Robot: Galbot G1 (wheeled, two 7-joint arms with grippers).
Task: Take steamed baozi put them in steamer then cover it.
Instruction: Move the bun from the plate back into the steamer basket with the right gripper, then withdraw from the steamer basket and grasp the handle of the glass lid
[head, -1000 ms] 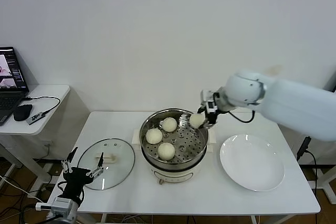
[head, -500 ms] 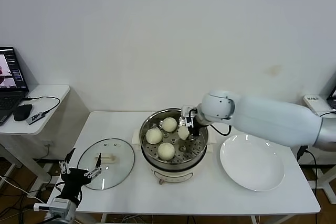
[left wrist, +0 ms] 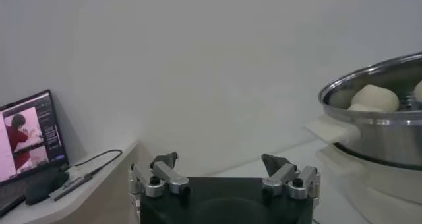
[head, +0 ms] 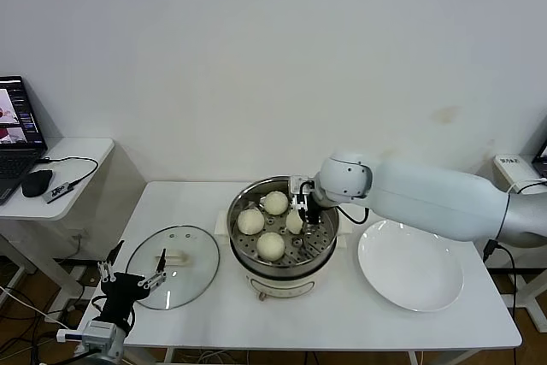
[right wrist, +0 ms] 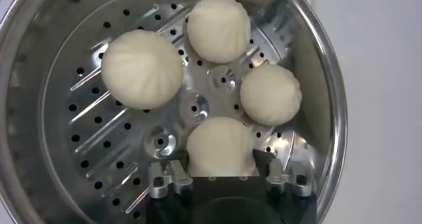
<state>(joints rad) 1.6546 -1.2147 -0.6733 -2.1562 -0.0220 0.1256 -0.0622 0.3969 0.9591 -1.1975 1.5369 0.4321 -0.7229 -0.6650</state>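
The steamer [head: 256,185] stands mid-table, its perforated tray [right wrist: 99,153] showing in the right wrist view. Three baozi lie on the tray [head: 275,203] [head: 250,221] [head: 271,246]. My right gripper [head: 299,214] is down inside the pot, opening around a fourth baozi [right wrist: 219,146], which sits low over the tray next to the others [right wrist: 270,94]. The glass cover [head: 173,267] lies flat on the table left of the steamer. My left gripper [head: 128,279] hangs open and empty at the table's front left corner, beside the cover; its view shows the steamer's wall [left wrist: 376,133].
A flat white plate [head: 410,264] lies right of the steamer, with nothing on it. A side table [head: 77,156] at far left holds a laptop [head: 17,130], a mouse and cables. A white wall stands behind.
My right gripper has carried the baozi from the steamer's right rim into the pot and lowered it toward the tray. The left arm has barely moved.
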